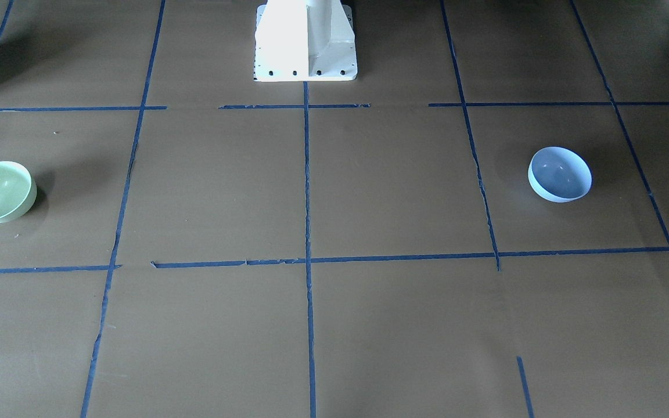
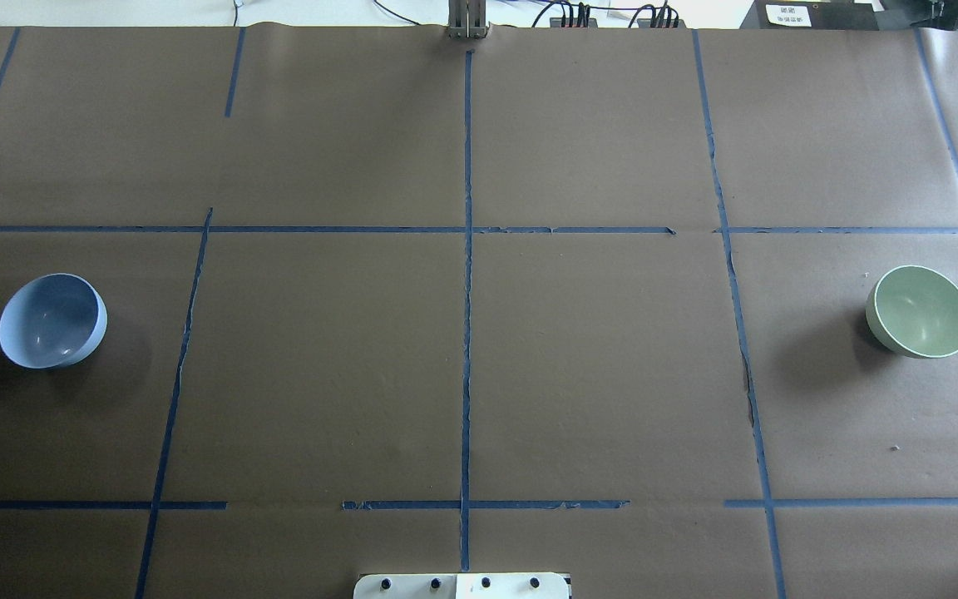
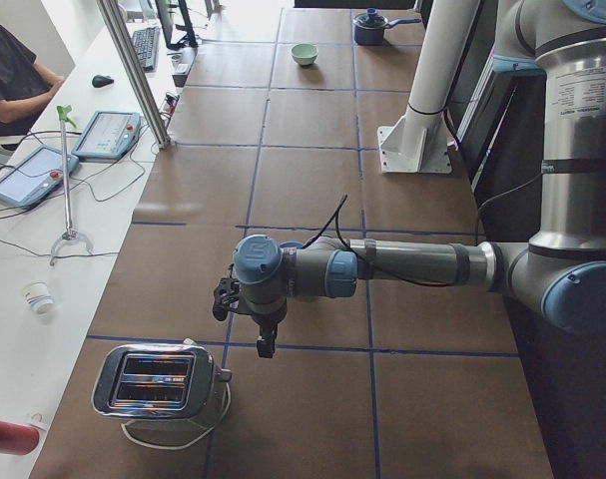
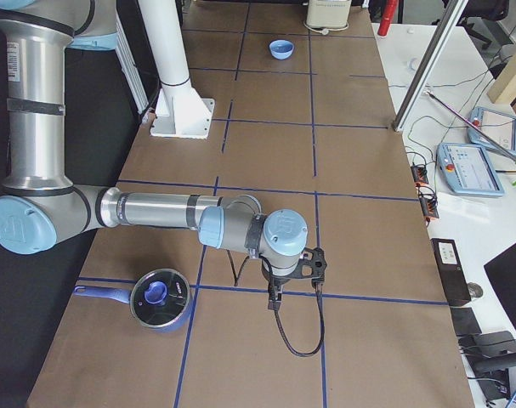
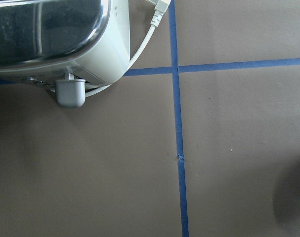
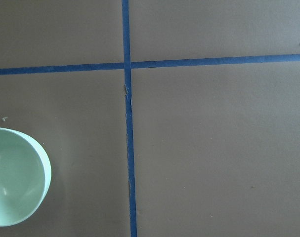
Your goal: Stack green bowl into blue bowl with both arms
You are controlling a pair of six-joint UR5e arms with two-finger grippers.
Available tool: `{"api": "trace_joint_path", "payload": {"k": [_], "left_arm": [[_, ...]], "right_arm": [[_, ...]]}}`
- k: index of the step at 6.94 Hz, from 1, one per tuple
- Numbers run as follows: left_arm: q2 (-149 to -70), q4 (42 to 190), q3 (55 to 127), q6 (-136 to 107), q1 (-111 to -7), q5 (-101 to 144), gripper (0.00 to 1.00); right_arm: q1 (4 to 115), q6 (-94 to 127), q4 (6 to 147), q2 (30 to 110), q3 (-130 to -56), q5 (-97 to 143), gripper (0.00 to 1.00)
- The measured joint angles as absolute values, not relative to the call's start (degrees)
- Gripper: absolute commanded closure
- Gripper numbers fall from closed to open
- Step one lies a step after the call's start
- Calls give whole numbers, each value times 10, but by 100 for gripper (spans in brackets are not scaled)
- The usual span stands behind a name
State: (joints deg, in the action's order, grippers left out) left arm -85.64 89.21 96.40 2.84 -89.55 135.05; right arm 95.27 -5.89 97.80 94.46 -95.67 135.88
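**Robotics lab: a taped test table with an operators' desk alongside**

This is a robotics lab. A white pedestal (image 1: 305,46) stands at the edge of a long table (image 2: 612,374), which is covered in brown paper and marked into a grid with blue tape (image 2: 467,333). On either side of the pedestal, a silver-grey left arm (image 3: 412,264) and right arm (image 4: 155,210) reach out over the paper. Across the table from the pedestal runs a white desk (image 3: 23,299). It holds teach pendants (image 3: 108,133), a keyboard (image 3: 145,45) and a mouse (image 3: 103,80), and a person (image 3: 13,70) sits at it.
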Motion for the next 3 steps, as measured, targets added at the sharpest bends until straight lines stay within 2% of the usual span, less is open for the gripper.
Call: {"api": "trace_joint_path", "payload": {"k": [3], "left_arm": [[-863, 905, 988, 23, -886, 1367, 0]], "right_arm": [[953, -59, 978, 942, -962, 1359, 0]]}}
